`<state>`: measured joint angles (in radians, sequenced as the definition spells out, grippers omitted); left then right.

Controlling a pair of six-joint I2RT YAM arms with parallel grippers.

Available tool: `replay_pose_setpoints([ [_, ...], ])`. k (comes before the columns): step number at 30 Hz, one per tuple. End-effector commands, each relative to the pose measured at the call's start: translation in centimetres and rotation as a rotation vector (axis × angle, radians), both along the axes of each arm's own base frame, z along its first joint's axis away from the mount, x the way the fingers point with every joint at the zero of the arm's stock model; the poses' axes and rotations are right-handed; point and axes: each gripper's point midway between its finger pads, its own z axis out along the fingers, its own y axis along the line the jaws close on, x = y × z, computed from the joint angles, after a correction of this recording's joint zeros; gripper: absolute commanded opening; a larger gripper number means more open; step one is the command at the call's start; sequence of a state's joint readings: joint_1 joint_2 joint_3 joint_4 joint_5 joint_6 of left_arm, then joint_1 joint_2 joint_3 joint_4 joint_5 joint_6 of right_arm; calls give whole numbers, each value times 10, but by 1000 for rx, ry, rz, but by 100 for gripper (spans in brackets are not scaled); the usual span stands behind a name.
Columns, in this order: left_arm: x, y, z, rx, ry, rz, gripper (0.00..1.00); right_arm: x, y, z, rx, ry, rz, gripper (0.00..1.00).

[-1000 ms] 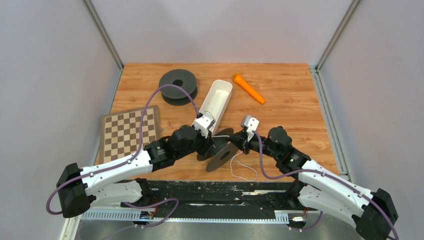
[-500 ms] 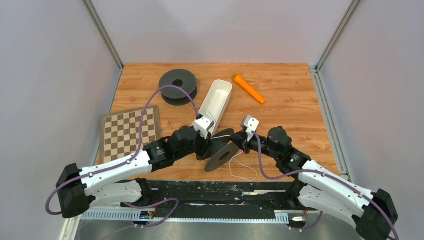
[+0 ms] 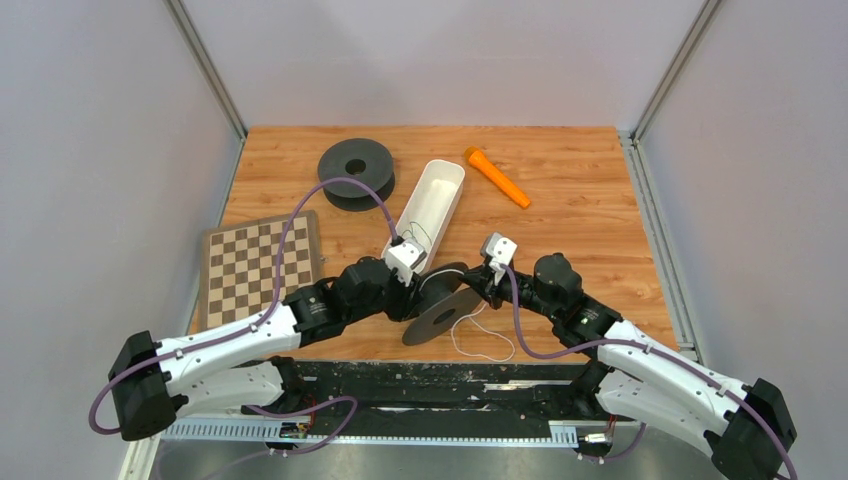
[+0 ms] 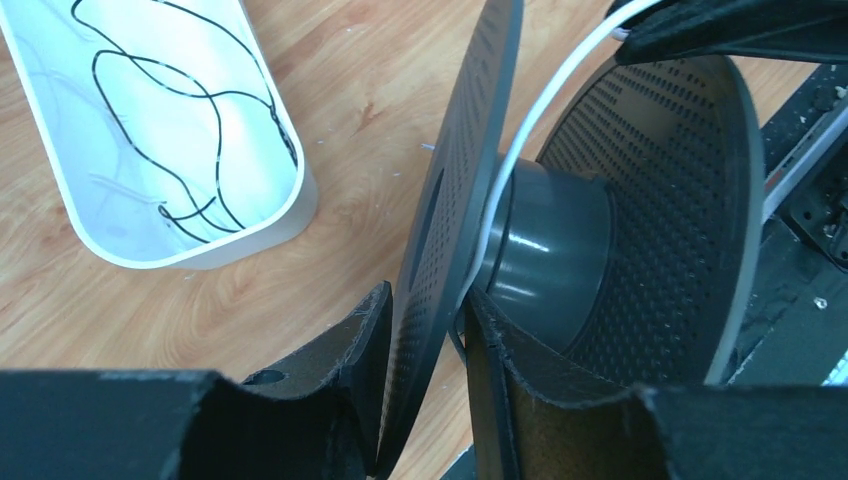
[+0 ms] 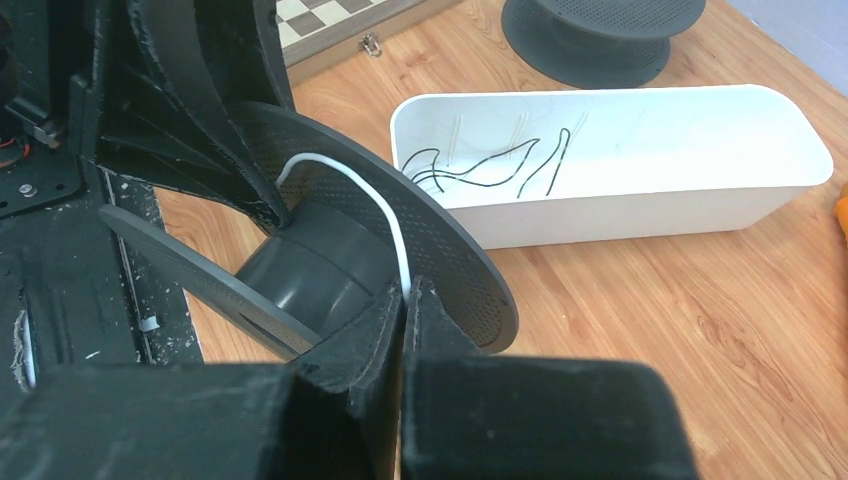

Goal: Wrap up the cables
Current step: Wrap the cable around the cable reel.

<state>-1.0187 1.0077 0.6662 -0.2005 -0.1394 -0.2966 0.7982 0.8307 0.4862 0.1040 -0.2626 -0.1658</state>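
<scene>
Grey walls (image 3: pixel 90 150) enclose wooden table (image 3: pixel 580 230) bearing white cable (image 5: pixel 397 240).

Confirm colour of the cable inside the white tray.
Black; the cable shows best in the left wrist view.

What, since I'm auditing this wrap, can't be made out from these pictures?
- Free end of the white cable: top view, too thin to follow beside the spool.
- Turns on the underside of the spool hub: both wrist views, the hub covers it.
- Whether the left gripper presses the flange: left wrist view, contact in shadow.
- Ends of the dark cable: tangled in the tray, too thin in the top view.
</scene>
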Motion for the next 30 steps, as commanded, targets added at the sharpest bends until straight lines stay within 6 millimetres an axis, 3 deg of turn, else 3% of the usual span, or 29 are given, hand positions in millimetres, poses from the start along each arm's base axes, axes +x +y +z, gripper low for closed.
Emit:
replay_pose_setpoints([
  [1, -4, -8, 17, -61, -25, -47, 41, -3, 0, -5, -22, -11, 20, 0],
  [12, 1, -7, 13, -46, -36, -27, 32, -6, 4, -9, -31, -5, 53, 0],
  [30, 5, -19, 29, -119, -40, -20, 44, -6, 5, -10, -35, -4, 58, 0],
])
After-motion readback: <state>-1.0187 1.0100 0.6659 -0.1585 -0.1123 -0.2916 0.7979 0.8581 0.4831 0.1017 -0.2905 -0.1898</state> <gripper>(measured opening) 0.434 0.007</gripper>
